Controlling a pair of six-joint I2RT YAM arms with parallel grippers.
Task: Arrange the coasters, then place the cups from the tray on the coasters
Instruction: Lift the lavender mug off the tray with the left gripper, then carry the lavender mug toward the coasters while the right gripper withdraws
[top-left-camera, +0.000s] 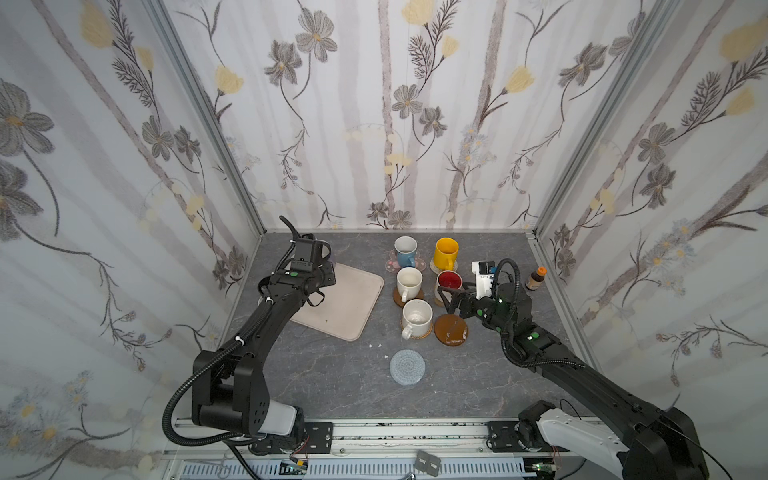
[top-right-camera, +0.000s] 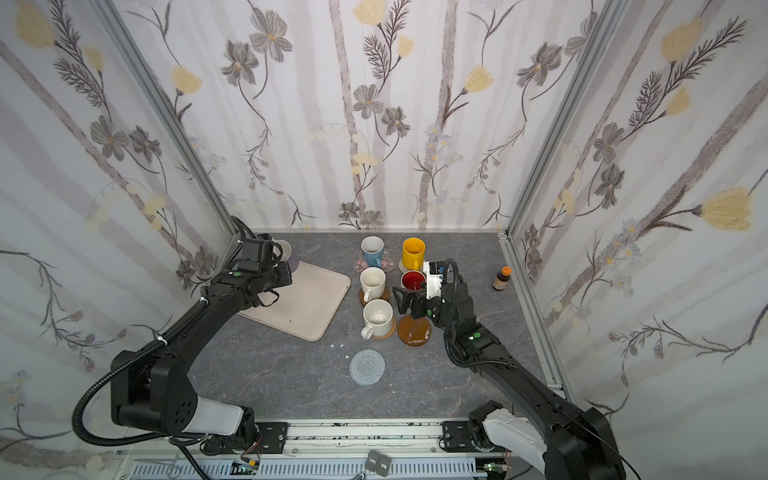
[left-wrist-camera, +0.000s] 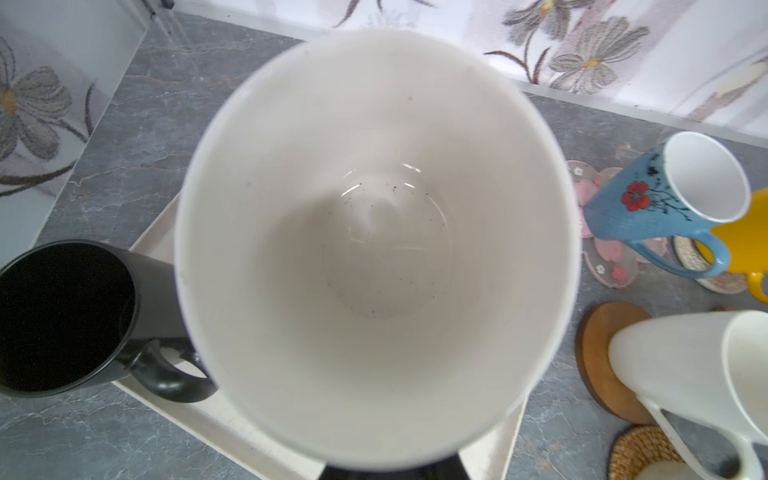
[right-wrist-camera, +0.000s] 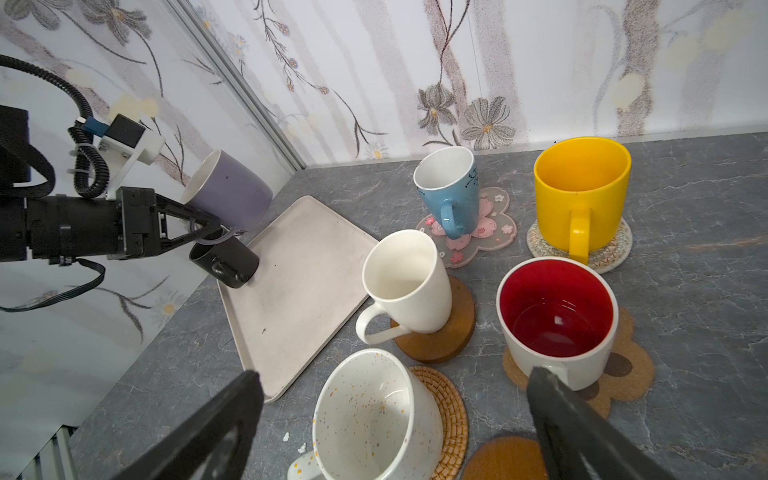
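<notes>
Left gripper (right-wrist-camera: 210, 232) pinched on handle of lavender mug (right-wrist-camera: 232, 191), held tilted above far corner of tray (right-wrist-camera: 299, 291); black mug (right-wrist-camera: 226, 259) sits on tray. Right gripper (right-wrist-camera: 392, 384) spread, holding nothing. Step: carrying a cup across. Next, probably: level it, set down on bare wooden disc (top-left-camera: 451, 329) or grey woven coaster (top-left-camera: 408, 368)

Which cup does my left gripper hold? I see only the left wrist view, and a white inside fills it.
Observer: The lavender mug, tilted; the left gripper is shut on its handle, near the far corner of the tray.
Operator: Which coasters are free for it?
Observer: Two are bare: the grey woven coaster at the front, and one wooden disc behind it.
</notes>
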